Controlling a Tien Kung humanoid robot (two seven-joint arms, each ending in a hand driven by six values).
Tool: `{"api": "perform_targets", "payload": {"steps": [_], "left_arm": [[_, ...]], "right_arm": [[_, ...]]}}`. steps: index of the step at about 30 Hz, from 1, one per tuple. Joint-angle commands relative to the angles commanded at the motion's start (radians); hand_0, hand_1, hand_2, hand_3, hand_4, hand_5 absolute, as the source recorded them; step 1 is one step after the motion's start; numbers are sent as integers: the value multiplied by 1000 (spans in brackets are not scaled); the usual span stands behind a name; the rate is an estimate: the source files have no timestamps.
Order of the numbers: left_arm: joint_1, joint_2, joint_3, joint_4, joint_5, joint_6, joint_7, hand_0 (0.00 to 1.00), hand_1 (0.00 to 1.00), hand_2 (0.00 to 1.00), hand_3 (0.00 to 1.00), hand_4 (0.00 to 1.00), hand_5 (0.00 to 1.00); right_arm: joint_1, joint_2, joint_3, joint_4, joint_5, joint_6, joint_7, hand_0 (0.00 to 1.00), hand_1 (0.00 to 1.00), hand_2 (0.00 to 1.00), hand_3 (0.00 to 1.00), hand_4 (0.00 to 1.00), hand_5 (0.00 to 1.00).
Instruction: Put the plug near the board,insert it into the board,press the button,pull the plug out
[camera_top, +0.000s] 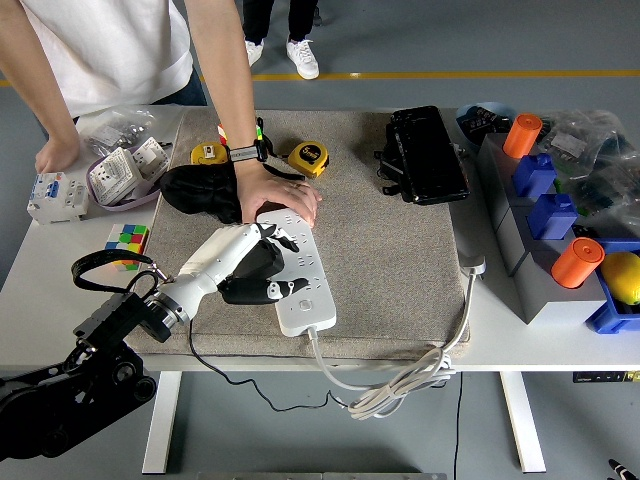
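Your left hand (262, 272) grips the black plug (262, 262) at the white board (300, 270).
The fingers are curled around it over the board's left edge, on the bench's grey mat (390, 260). A person's hand (282, 203) presses the board's far end.

White board (306, 280), black plug (262, 262), grey mat (390, 260).

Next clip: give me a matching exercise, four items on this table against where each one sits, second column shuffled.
Items:
1. white power strip
2. multicoloured puzzle cube
3. black zipped case
4. round yellow object

Places:
A. in the blue bin at the right edge
B. far part of the grey mat
C. on bare white table left of the mat
D. under the person's hand

Pairs: 1-D, 2-C, 3-B, 4-A
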Motion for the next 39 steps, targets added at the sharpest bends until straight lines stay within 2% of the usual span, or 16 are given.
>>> {"api": "perform_targets", "payload": {"steps": [2,7,11,15,17,26,39], "left_arm": [[3,0,1,4,2,1,1,384,544,631,573,869,491],[19,12,-27,-1,12,38,-5,385,554,631,575,870,491],[16,18,-28,6,15,36,-2,388,574,636,576,877,495],[27,20,-40,5,19,55,-16,388,574,636,576,877,495],[30,24,-43,6,27,56,-12,417,593,640,581,879,492],[48,50,-43,-3,91,46,0,432,613,647,583,879,491],[15,38,-3,26,111,32,11,457,631,662,590,877,486]], "right_arm": [[1,1,0,1,0,0,0,623,679,689,580,857,497],[-2,0,4,2,-3,-1,1,623,679,688,580,856,496],[-2,0,2,1,-2,0,1,623,679,688,579,855,494],[-1,0,5,3,-3,-1,2,623,679,688,579,855,494],[-1,0,5,4,-3,-1,3,623,679,686,578,855,494],[-3,-1,3,2,0,0,5,623,679,686,578,854,492],[2,-6,-3,6,5,-2,11,622,678,685,576,854,491]]}}
